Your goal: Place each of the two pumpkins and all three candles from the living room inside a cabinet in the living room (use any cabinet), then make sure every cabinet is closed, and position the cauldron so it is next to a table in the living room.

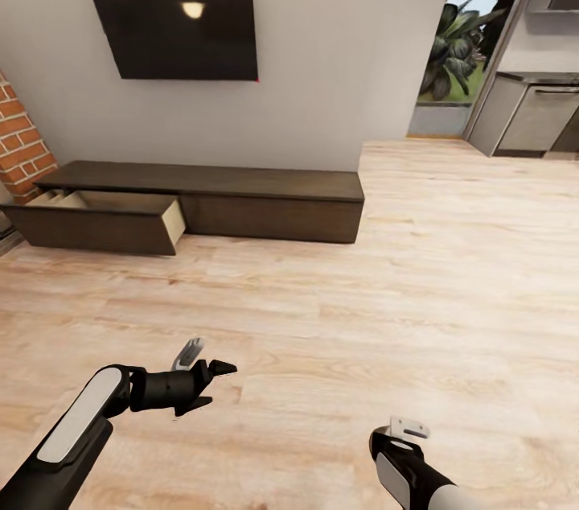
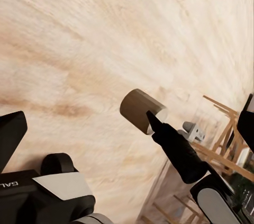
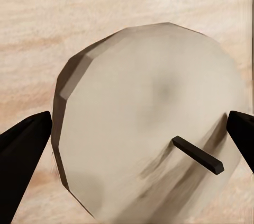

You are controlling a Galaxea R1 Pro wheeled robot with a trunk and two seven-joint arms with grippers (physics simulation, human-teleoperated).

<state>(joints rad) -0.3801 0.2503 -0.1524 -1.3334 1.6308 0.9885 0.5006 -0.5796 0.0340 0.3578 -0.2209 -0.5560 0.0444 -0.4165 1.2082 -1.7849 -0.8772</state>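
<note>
A tan candle [image 3: 148, 128] with a short dark wick sits between my right gripper's black fingers [image 3: 24, 155], which are shut on its sides. The left wrist view shows that same candle [image 2: 142, 109] at the tip of the right gripper's finger [image 2: 174, 147], above the wooden floor. My right gripper [image 1: 400, 436] is low at the near right and points down. My left gripper [image 1: 211, 388] is at the near left, open and empty, pointing right. The long dark-brown cabinet [image 1: 273, 208] stands against the far wall with its left drawer [image 1: 104, 224] pulled out, showing pale inner walls.
A black TV [image 1: 173, 19] hangs on the wall above the cabinet. A brick wall [image 1: 20, 140] stands at the far left, and grey kitchen units [image 1: 535, 120] at the far right beside a doorway with plants. Wide wooden floor [image 1: 322, 309] lies between me and the cabinet.
</note>
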